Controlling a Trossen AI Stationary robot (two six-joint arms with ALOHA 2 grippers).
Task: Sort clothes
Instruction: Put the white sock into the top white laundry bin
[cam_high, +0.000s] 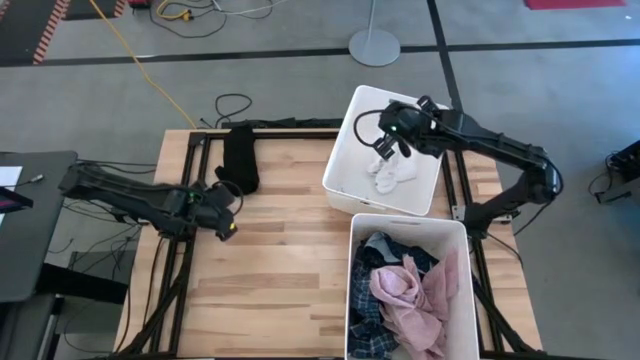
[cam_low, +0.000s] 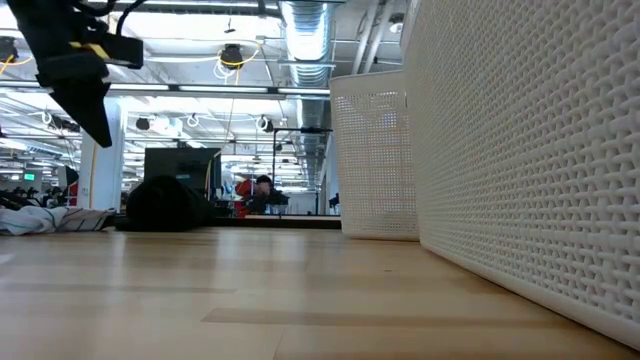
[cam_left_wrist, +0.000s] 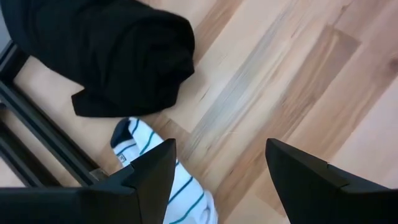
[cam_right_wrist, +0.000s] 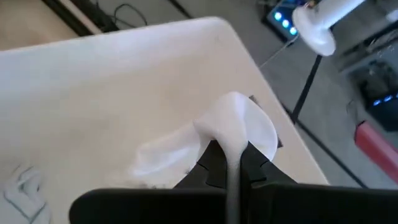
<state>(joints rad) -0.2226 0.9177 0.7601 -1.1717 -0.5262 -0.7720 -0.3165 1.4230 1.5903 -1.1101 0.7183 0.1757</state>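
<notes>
**White sock pinched over the far bin, striped sock under the left claw**

I see a white sock (cam_right_wrist: 239, 127) draped limp over the tips of my right gripper (cam_right_wrist: 229, 163), whose fingers are pressed together on its fabric. In the high view that gripper (cam_high: 392, 143) hangs over the far white bin (cam_high: 345, 150) at about 1 o'clock on the table, with more white socks (cam_high: 390, 178) lying on the bin's floor beneath it.

At roughly 9 o'clock my left gripper (cam_high: 226, 212) hovers above the wood with its fingers (cam_left_wrist: 152, 177) spread and nothing between them. Right beside one finger lies a white sock with teal stripes (cam_left_wrist: 177, 186), partly covered by that finger, so I cannot make out its full length. Just beyond it is the black piece (cam_left_wrist: 106, 53), rolled and bunched, sitting near the table's far edge around 11 o'clock (cam_high: 240, 160).

The near bin (cam_high: 460, 300) at 5 o'clock holds a crumpled pink piece (cam_high: 415, 290) on top of blue plaid fabric (cam_high: 372, 310) and a dark navy piece (cam_high: 385, 248); they overlap so much that I cannot tell their outlines apart.

From the low view the bin walls block everything inside them, and the black piece (cam_low: 165, 205) shows only as a dark mound on the table (cam_low: 250, 290).
</notes>
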